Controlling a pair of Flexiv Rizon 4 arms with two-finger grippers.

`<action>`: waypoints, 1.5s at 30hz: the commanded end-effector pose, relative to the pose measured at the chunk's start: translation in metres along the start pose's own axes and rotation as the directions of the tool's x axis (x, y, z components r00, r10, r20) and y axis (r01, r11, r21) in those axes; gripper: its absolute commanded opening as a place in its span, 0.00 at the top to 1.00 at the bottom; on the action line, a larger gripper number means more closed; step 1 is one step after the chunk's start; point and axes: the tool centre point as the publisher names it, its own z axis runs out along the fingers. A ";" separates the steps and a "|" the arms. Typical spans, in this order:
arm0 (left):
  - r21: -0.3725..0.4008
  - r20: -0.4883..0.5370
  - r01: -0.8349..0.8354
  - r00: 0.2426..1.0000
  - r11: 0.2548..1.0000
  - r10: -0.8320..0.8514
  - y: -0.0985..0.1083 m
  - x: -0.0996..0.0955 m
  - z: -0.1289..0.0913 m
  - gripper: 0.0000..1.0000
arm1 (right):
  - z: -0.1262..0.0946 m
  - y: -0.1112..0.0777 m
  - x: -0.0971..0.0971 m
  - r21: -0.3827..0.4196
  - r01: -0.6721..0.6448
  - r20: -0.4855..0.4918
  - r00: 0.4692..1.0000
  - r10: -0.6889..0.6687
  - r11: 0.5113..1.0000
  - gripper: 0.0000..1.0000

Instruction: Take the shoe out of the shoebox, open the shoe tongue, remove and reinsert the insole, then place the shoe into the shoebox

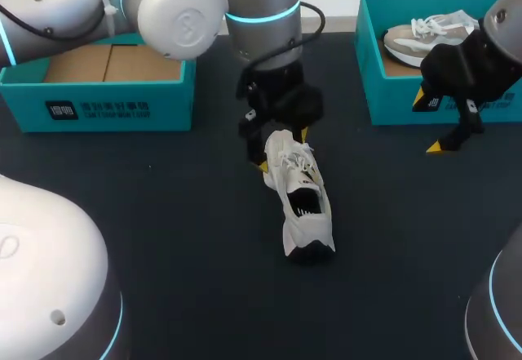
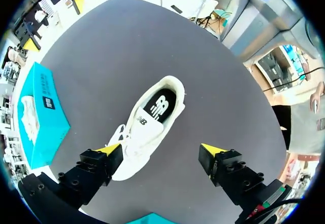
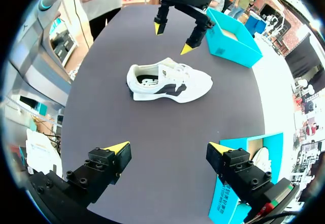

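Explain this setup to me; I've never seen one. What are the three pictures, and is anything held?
Two robot arms work at a dark table. The head view looks down from above; each round picture comes from a camera on one arm's wrist. A white shoe lies on the table. Behind it stand a left shoebox and a right shoebox, which holds another shoe. The left end effector hangs open over the white shoe's toe; the right end effector is open too. Nothing is held.

Dark grey matte worktop (image 1: 163, 237) spans the scene. Open-topped teal cardboard box (image 1: 391, 103) sits at worktop's far right corner, print on its front wall. Inside it lies a grey-beige sneaker with white laces (image 1: 416, 40), partly hidden.
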 end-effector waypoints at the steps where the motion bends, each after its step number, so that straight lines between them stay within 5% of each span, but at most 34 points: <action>1: -0.015 0.066 0.260 0.964 0.965 -0.259 -0.012 0.009 0.003 0.00 | 0.001 0.000 0.001 0.002 0.000 0.002 1.000 0.000 1.000 0.00; 8: 0.029 0.232 0.630 0.751 0.776 -0.619 -0.023 0.020 0.003 0.00 | 0.001 0.000 0.001 0.002 0.000 0.002 1.000 0.000 1.000 0.00; 15: 0.058 0.161 0.751 0.643 0.657 -0.749 -0.027 0.017 0.010 0.00 | 0.001 0.000 0.001 0.002 0.000 0.002 1.000 0.000 1.000 0.00; 35: -0.012 0.070 0.723 0.689 0.690 -0.721 -0.068 0.021 0.045 0.00 | 0.001 0.000 0.001 0.002 0.000 0.002 1.000 0.000 1.000 0.00; 45: 0.031 0.084 0.734 0.674 0.678 -0.734 -0.077 0.022 0.068 0.00 | 0.001 0.000 0.001 0.002 0.000 0.002 1.000 0.000 1.000 0.00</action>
